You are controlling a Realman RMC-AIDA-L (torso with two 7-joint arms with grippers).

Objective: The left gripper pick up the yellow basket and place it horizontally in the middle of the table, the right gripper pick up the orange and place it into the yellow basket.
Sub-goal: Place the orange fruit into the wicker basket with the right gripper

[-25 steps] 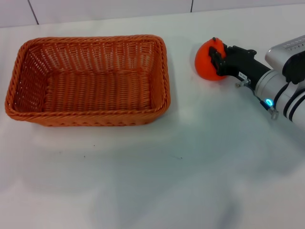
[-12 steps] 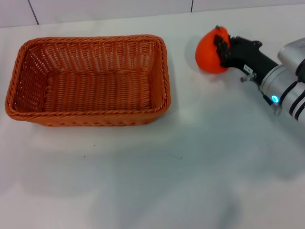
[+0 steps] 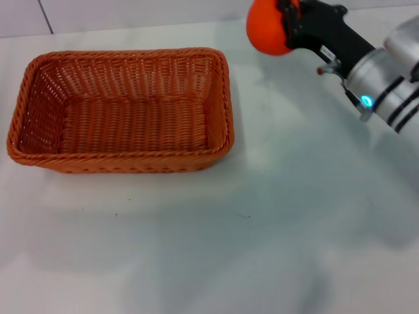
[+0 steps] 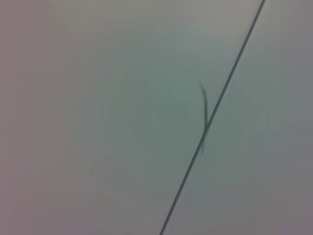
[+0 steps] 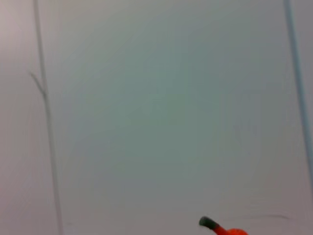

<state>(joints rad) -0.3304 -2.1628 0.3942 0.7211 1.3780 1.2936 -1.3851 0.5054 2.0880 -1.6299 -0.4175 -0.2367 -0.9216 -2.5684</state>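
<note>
Right pincer [image 3: 286, 25] is gripping the orange [image 3: 267, 27], holding it above the bench [image 3: 275, 216], off the far right corner of the yellow basket [image 3: 124, 111]. Basket is sitting on the bench's left half. Left pincer is out of view.

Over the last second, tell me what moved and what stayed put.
The right end effector, shut on the orange, has lifted it off the table and carried it up and toward the yellow basket, which is on its left in the head view. The fruit now hangs in the air, not yet over the basket. The basket has not shifted and holds nothing. The left end effector is out of view.
</note>
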